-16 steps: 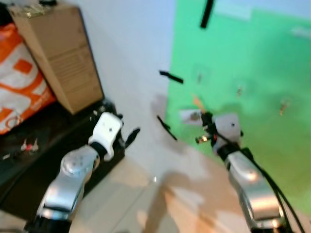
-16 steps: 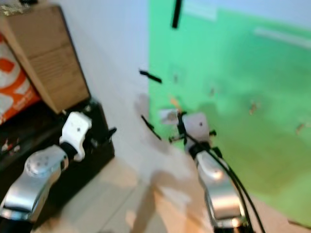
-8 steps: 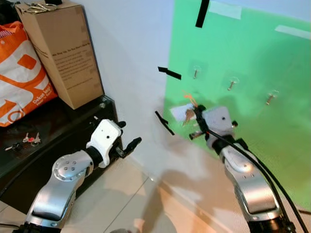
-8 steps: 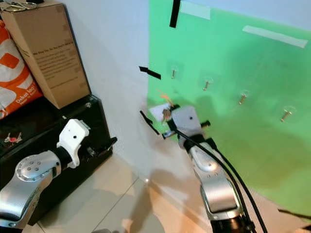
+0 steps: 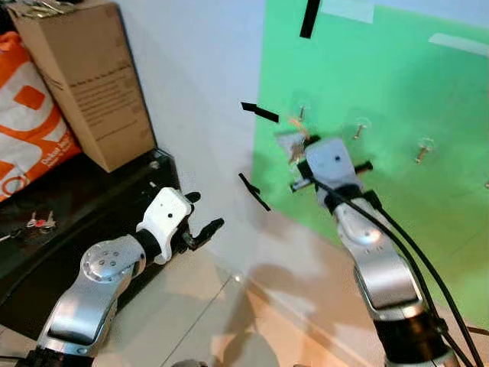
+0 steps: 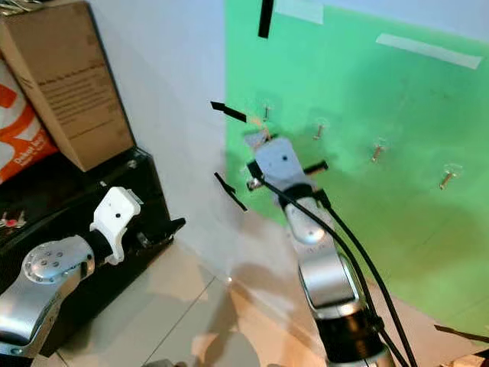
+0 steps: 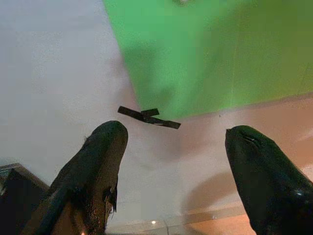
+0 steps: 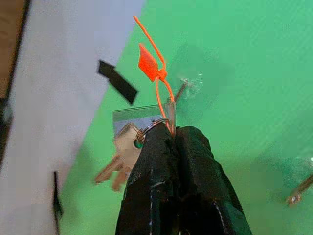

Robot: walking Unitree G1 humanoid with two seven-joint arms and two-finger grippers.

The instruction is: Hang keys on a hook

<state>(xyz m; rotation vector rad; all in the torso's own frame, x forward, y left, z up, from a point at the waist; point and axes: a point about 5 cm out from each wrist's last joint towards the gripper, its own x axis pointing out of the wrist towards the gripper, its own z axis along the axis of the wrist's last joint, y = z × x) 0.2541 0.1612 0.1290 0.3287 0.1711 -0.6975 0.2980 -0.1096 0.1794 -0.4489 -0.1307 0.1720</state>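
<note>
A bunch of keys (image 8: 128, 147) on a ring, with a clear tag and an orange zip tie (image 8: 149, 63), is pinched in my right gripper (image 8: 174, 132), which is shut on it. That gripper (image 5: 302, 157) is raised against the green board (image 5: 397, 76), just below and beside the leftmost hook (image 5: 301, 113). In the right wrist view the hook (image 8: 182, 89) sits close behind the zip tie; I cannot tell if they touch. My left gripper (image 5: 200, 229) hangs low by the black cabinet, open and holding nothing.
More hooks (image 5: 357, 128) (image 5: 422, 149) run along the board to the right. Black tape strips (image 5: 260, 112) (image 5: 254, 191) mark the white wall. A cardboard box (image 5: 84, 84) and orange bag (image 5: 30, 130) stand on the black cabinet (image 5: 92, 199), where another key bunch (image 5: 38, 222) lies.
My right arm has lifted the keys up the board, from below the hooks to just beside the leftmost hook. The left arm has stayed put.
</note>
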